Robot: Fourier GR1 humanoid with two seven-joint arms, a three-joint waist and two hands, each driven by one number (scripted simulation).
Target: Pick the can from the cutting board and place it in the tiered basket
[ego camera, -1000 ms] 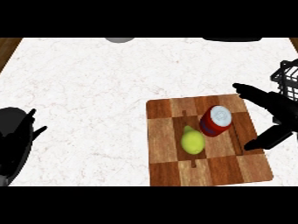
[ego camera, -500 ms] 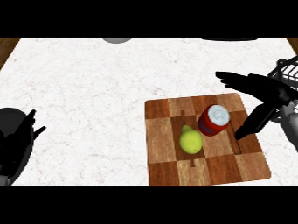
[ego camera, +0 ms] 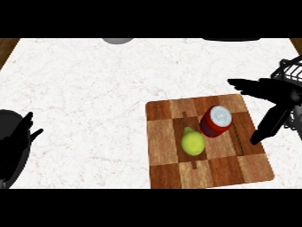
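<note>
On the white tabletop (ego camera: 81,88) lies the cutting board (ego camera: 245,168); the basket (ego camera: 300,71) stands at its right. The right hand (ego camera: 285,95), fingers (ego camera: 245,84) spread and empty, is the nearer one: the can (ego camera: 215,120) stands upright on the board, just left of it.

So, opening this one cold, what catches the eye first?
The checkered wooden cutting board right of centre draws the eye, with a red can and a yellow-green fruit on it. Just right of the can the right hand hovers open, fingers spread, the black wire basket beyond it at the right edge. The left hand rests open at the lower left.
</note>
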